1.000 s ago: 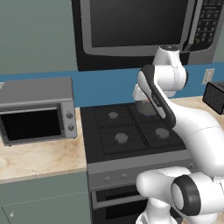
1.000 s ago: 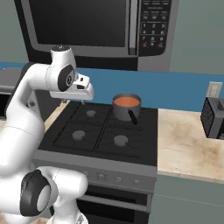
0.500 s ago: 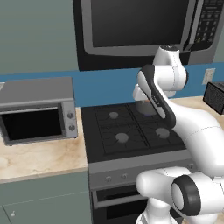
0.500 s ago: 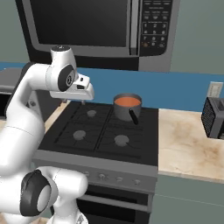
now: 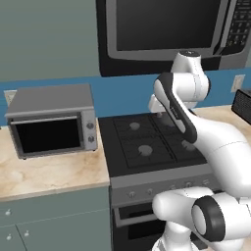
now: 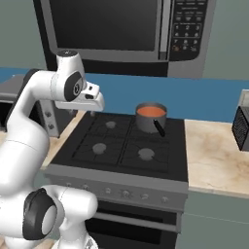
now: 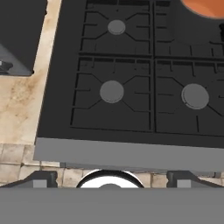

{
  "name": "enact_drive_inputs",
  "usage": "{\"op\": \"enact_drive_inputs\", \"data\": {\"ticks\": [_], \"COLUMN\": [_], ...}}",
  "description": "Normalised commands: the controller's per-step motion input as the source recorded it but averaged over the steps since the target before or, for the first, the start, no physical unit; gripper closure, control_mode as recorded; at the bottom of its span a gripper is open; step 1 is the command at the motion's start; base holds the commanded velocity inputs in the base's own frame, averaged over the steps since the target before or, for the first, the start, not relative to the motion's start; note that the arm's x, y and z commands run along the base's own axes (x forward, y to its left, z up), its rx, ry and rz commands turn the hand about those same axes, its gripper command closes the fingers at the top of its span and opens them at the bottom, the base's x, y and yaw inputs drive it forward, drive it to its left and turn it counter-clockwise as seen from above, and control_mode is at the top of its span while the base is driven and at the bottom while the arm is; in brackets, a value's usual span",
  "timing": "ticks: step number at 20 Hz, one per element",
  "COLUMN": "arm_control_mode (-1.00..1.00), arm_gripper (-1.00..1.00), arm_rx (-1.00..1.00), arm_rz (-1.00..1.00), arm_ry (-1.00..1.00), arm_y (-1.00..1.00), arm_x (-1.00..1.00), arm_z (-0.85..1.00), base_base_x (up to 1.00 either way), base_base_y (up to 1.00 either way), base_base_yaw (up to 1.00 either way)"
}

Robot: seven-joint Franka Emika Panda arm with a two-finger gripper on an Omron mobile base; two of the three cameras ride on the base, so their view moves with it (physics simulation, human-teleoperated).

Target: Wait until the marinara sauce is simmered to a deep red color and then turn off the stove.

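Waiting step. Sauce [image 6: 151, 111] orange-red, in pan at stove [image 6: 121, 146] back right corner. Gripper [image 7: 112, 177] released, hovers above stove. Next: reach front-panel knob once sauce deepens.

My left base camera sits behind the arm, off its left shoulder, looking forward and down across the stove [image 5: 147, 147] toward the blue wall, with the toaster oven [image 5: 51, 120] well left of the pincer. My right base camera looks from behind the other shoulder, taking in the same stove [image 6: 121, 146] and the saucepan [image 6: 151, 116] to the right of the pincer. My hand camera looks steeply down from above, close over the stove [image 7: 131, 87]. All three share the burner grates.
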Motion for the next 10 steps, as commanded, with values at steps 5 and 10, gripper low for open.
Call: {"op": "enact_drive_inputs", "data": {"ticks": [5, 10], "arm_control_mode": [1.00, 1.00], "arm_gripper": [-1.00, -1.00], "arm_rx": [0.00, 0.00], "arm_rz": [0.00, 0.00], "arm_ry": [0.00, 0.00], "arm_y": [0.00, 0.00], "arm_x": [0.00, 0.00], "arm_z": [0.00, 0.00], "base_base_x": [-0.12, -0.12], "base_base_y": [0.06, 0.14], "base_base_yaw": [0.00, -0.08]}}
